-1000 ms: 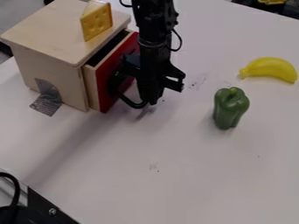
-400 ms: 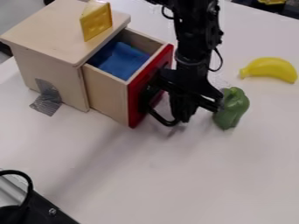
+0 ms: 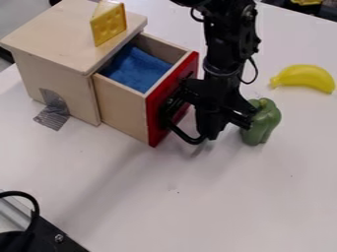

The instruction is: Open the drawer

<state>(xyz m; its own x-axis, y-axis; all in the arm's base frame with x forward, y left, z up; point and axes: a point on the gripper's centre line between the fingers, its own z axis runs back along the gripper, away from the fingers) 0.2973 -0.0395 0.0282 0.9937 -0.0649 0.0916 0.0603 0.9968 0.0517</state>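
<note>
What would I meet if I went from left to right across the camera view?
Silver tape → yellow toy cheese → red drawer front → black gripper → green pepper → yellow banana.

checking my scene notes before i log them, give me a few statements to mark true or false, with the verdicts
1. The drawer stands open. True.
2. The drawer's front is blue. False: the front is red.
3. The toy cheese wedge is on top of the wooden box. True.
4. A yellow fruit lies inside the drawer. False: the toy banana lies on the table.
5. The gripper is by the drawer's front. True.
</note>
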